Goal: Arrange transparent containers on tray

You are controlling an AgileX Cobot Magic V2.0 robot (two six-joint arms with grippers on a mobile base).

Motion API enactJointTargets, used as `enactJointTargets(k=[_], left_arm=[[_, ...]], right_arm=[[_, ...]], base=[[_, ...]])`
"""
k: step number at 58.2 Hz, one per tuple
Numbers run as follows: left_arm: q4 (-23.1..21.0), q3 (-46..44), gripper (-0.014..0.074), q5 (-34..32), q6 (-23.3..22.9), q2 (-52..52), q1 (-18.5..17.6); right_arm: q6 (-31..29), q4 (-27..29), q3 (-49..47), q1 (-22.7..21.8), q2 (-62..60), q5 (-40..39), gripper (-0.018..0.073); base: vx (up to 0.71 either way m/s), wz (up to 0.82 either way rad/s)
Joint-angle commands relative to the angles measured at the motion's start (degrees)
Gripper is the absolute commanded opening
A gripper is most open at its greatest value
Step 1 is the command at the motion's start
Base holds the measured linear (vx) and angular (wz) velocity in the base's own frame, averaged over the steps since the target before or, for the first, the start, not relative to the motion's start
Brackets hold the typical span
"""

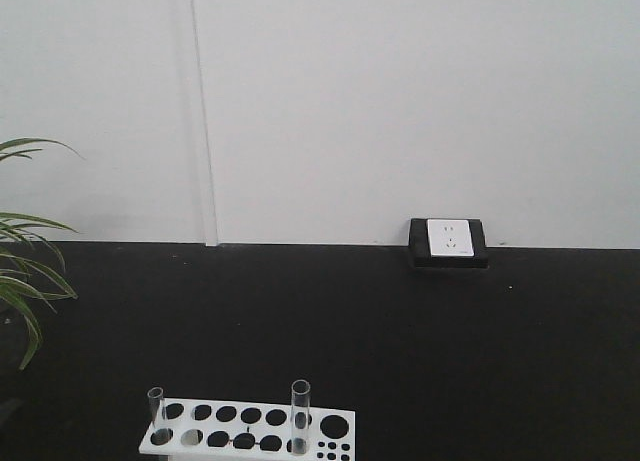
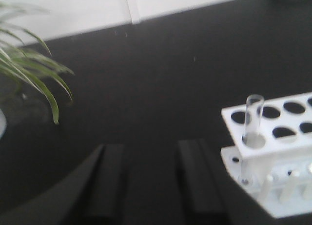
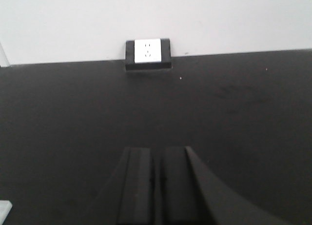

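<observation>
Two transparent containers, clear test tubes, stand upright in a white holed rack [image 1: 250, 431] at the bottom edge of the front view: one at its left end [image 1: 156, 413], one right of the middle [image 1: 300, 413]. In the left wrist view, one tube [image 2: 253, 118] stands in the rack's [image 2: 287, 142] near corner hole. My left gripper [image 2: 151, 147] is open and empty, low over the black table, just left of the rack. The right gripper [image 3: 157, 152] is shut with nothing in it, over bare black table. The tray is the white rack.
A green plant [image 1: 25, 271] hangs over the table's left side and also shows as leaves [image 2: 34, 73] in the left wrist view. A black-framed wall socket [image 1: 448, 241] sits at the table's back edge, facing the right gripper as the socket [image 3: 147, 51]. A white object's corner [image 3: 4, 210] shows at lower left.
</observation>
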Motion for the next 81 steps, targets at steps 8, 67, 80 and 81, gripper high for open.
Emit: enactJointTargets(k=[8,67,80,81], left_arm=[[-0.3,3.0,0.0585,-23.6,-7.9,8.7,-2.4],[8.8,3.4,0.0585,-63.2,-17.6,35.2,-7.4],[9.6,-3.5,0.0585,-56.7,-17.7,39.5,-7.4],[9.9,-3.7,0.0585,-56.9,-17.7,39.8,-7.4]], right_arm=[[-0.3,0.0,-2.0,-0.4,0.2,-1.4,0.0355],[-0.3,0.0,-2.0,-0.4,0.2,-1.2,0.0383],[-0.3,0.0,-2.0,-0.4,0.2,-1.1,0.0383],[-0.3,0.0,-2.0,-0.4,0.2,-1.1,0.0383]], base=[[0.00,0.00],[0.00,0.00],[0.00,0.00],[0.00,0.00]])
